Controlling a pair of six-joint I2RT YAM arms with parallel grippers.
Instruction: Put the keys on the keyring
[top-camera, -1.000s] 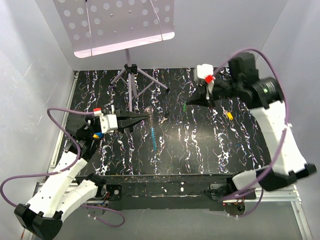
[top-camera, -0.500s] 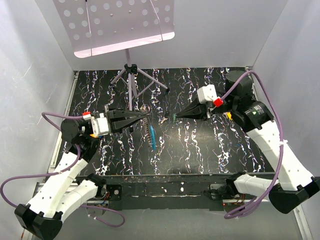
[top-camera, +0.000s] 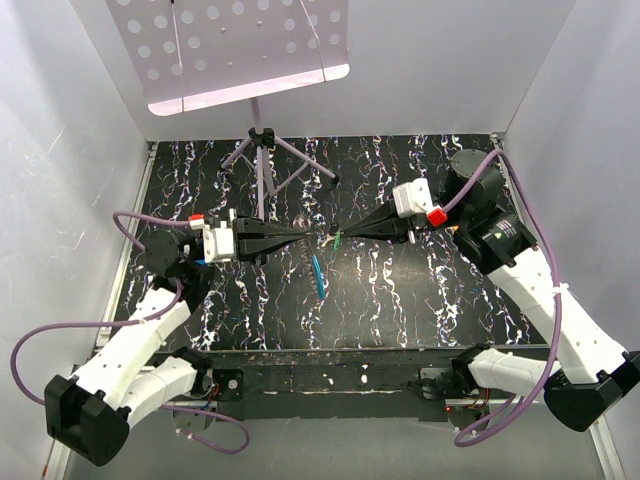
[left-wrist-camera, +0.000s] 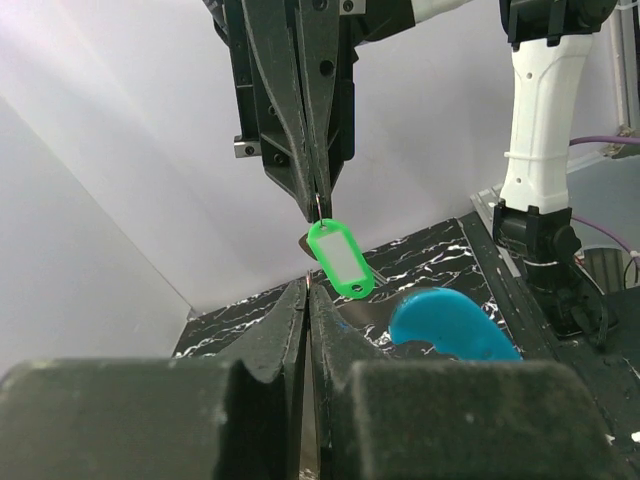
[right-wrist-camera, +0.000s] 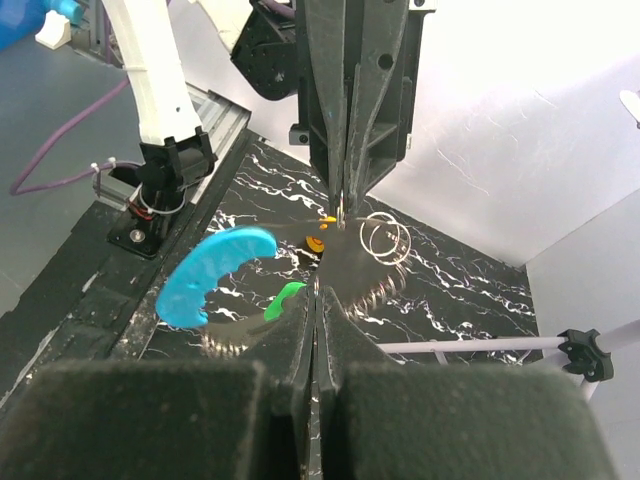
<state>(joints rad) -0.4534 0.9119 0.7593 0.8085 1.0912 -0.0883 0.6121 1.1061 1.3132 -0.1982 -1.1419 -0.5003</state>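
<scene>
The key (left-wrist-camera: 340, 258) is hanging mid-frame in the left wrist view, long axis slanting down-right, its top pinched by the right gripper (left-wrist-camera: 318, 205). Directly opposite, the left gripper (right-wrist-camera: 343, 212) is pinching the keyring (right-wrist-camera: 385, 238), with the blue tag (right-wrist-camera: 215, 272) dangling lower right. The tips are nearly meeting, and the stand (top-camera: 262, 150) is sitting well behind.

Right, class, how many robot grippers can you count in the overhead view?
2. The left gripper points rightward at mid-table; the right gripper faces it, tips close together.
</scene>
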